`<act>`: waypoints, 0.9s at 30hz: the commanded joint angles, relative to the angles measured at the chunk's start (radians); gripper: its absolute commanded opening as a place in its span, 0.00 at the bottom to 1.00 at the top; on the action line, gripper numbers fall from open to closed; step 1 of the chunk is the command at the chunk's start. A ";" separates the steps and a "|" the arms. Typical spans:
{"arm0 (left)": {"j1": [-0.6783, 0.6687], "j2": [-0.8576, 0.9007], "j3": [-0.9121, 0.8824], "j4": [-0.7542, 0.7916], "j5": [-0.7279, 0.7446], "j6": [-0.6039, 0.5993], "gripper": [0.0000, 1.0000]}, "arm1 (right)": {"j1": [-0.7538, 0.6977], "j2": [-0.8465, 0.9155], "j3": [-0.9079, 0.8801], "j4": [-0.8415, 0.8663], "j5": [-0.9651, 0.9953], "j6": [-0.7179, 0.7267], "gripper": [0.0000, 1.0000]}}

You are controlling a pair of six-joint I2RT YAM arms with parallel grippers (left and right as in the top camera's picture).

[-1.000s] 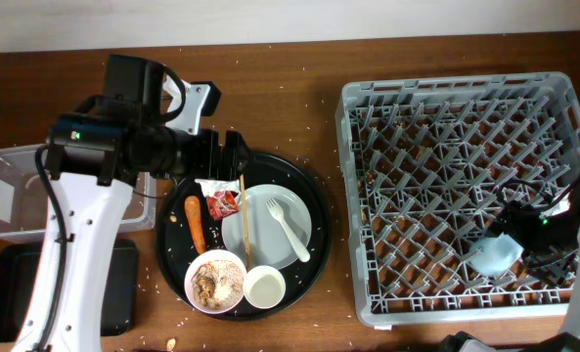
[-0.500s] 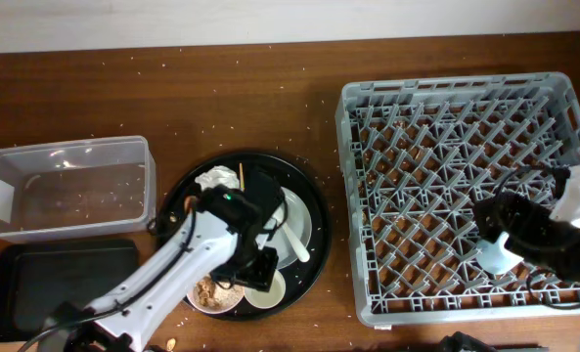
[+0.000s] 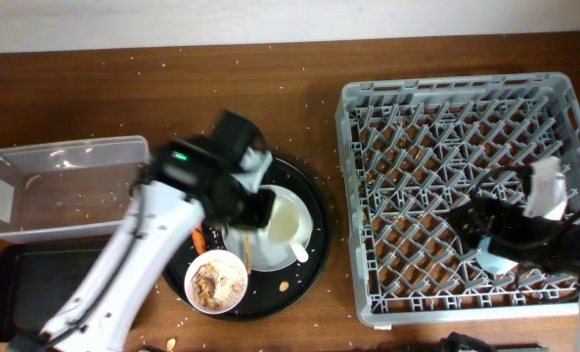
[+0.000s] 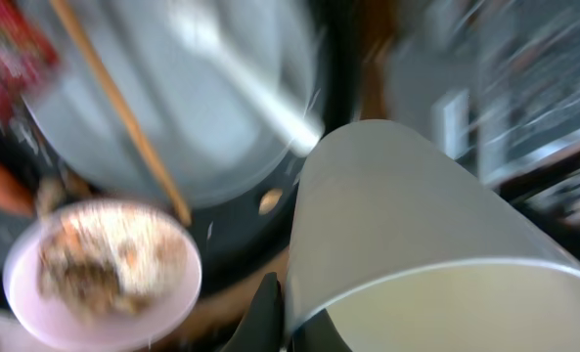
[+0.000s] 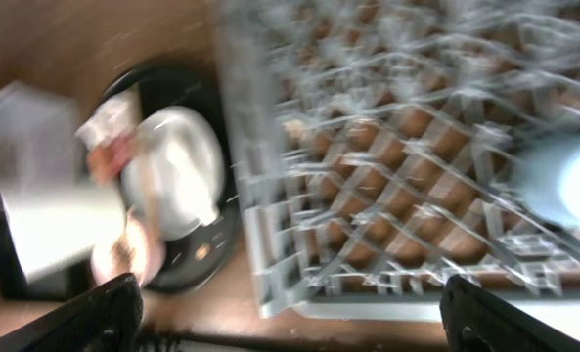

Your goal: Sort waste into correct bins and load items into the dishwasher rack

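Observation:
My left gripper [image 3: 267, 211] [image 4: 291, 305] is shut on the wall of the small white cup [image 3: 286, 219] [image 4: 417, 225], held tilted above the pale plate [image 3: 262, 249] [image 4: 182, 108]. On that plate lie the white fork [image 4: 241, 68] and the wooden chopstick [image 4: 113, 98]. The white bowl [image 3: 216, 281] [image 4: 99, 264] holds brownish scraps. A carrot [image 3: 200, 238] and a red wrapper [image 4: 11, 44] lie beside it; the napkin is hidden. My right gripper [image 3: 470, 221] [image 5: 304, 328] stands open over the dishwasher rack [image 3: 446, 127] [image 5: 397, 166], near the blue cup [image 3: 495, 260] [image 5: 563, 181].
The plate, bowl and waste sit on a large round black tray [image 3: 314, 269]. A clear tub [image 3: 65, 186] and a shallow black tray [image 3: 35, 284] stand at the left. Crumbs are scattered over the brown table [image 3: 270, 88].
My left gripper has closed on the white cup and lifted it from the tray's front to above the plate. My right gripper has drawn up and away from the blue cup in the rack.

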 commanded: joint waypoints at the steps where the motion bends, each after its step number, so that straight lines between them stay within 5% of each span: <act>1: 0.175 -0.006 0.065 0.124 0.596 0.214 0.00 | 0.132 -0.014 0.003 0.004 -0.245 -0.082 0.96; 3: 0.234 0.028 0.065 0.171 0.897 0.298 0.00 | 0.205 -0.006 -0.005 0.068 -0.429 -0.067 0.93; 7: 0.211 0.084 0.065 0.172 1.156 0.370 0.00 | 0.335 0.045 -0.023 0.238 -0.608 -0.049 0.92; 14: 0.159 0.085 0.065 0.173 1.148 0.371 0.00 | 0.535 0.157 -0.023 0.558 -0.695 0.019 0.88; 20: 0.142 0.085 0.065 0.175 1.081 0.370 0.01 | 0.594 0.163 -0.023 0.645 -0.660 0.023 0.60; 21: 0.142 0.085 0.065 0.175 1.080 0.370 0.31 | 0.594 0.158 -0.023 0.641 -0.661 0.023 0.58; 23: 0.142 0.085 0.065 0.176 1.060 0.370 0.35 | 0.594 0.148 -0.023 0.640 -0.657 0.023 0.53; 25: 0.142 0.085 0.065 0.179 1.047 0.370 0.60 | 0.594 0.130 -0.023 0.630 -0.604 0.023 0.53; 26: 0.142 0.085 0.065 0.191 1.047 0.370 0.61 | 0.594 0.120 -0.023 0.622 -0.572 0.024 0.52; 27: 0.142 0.085 0.065 0.195 1.046 0.370 0.72 | 0.594 0.111 -0.023 0.617 -0.533 0.032 0.51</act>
